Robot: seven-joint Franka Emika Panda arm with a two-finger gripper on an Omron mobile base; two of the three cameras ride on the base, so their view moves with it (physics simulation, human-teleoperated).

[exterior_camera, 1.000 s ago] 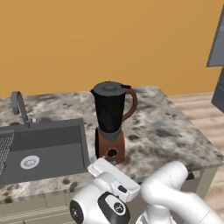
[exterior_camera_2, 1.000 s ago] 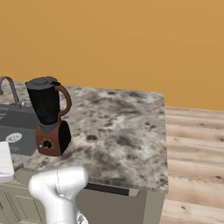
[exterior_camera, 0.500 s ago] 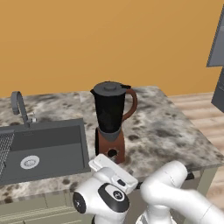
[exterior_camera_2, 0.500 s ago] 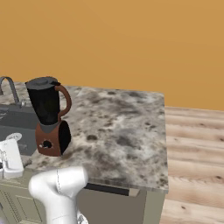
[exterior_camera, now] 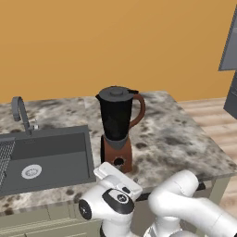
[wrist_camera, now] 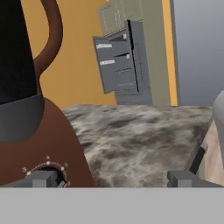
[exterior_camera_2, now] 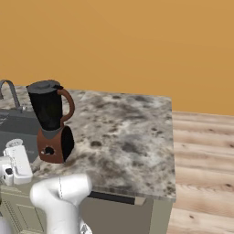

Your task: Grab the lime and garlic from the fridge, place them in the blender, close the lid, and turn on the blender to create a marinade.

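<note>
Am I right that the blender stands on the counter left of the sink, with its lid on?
Not quite: the blender stands right of the sink, as the left base view shows. It is on the counter, with its lid on.

A glossy white arm [exterior_camera: 185, 203] of rounded, tube-like segments is seen, with a dark round joint cap ringed in grey [exterior_camera: 118, 199] at 6 o'clock in the left base view. A white boxy hand block [exterior_camera_2: 18, 164] is carried. The pincer [wrist_camera: 111, 178] ends in two small grey fingertips [wrist_camera: 41, 178], set wide apart.
</note>
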